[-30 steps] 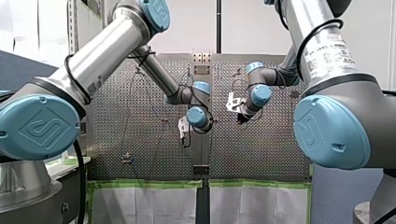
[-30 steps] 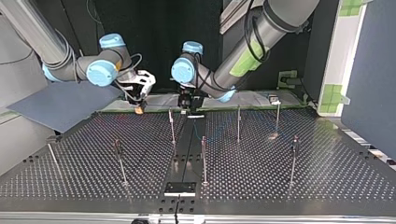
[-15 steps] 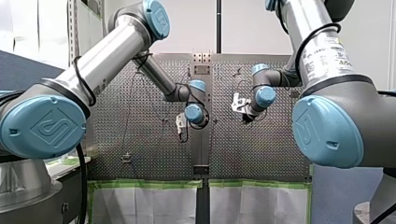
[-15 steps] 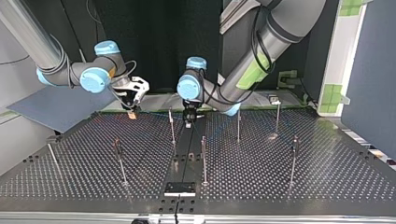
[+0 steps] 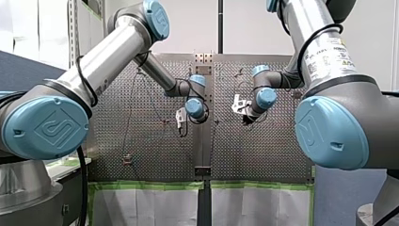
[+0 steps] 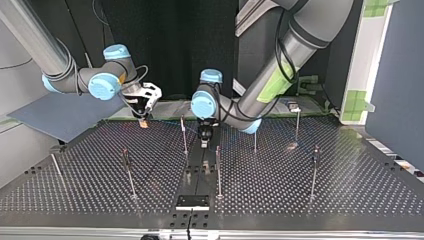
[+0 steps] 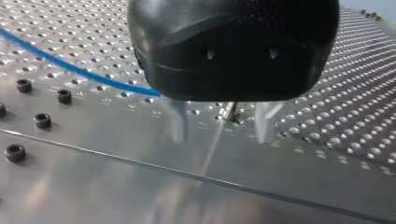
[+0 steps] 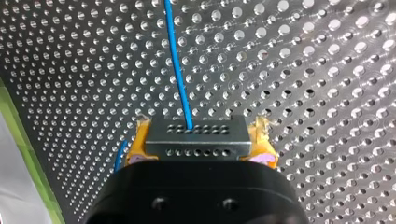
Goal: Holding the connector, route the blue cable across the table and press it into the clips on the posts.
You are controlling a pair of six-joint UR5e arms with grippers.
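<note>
Clamping the grey perforated connector [image 8: 196, 145] in my right hand [image 8: 198, 134], between yellow pads, just above the perforated tabletop [image 8: 303, 70]. Trailing the blue cable [image 8: 176, 70] from its face, straight ahead of that hand. Holding my left hand [image 7: 220, 126] low, metal fingers apart, thin post [image 7: 215, 140] between them, cable beside one finger.

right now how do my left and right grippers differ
The right gripper is shut on the connector; the left gripper is open and holds nothing. The right gripper has yellow pads; the left gripper has bare metal fingers. The blue cable leaves the connector in the right gripper; it only passes beside the left gripper. Both have black bodies and hang over the perforated table.
</note>
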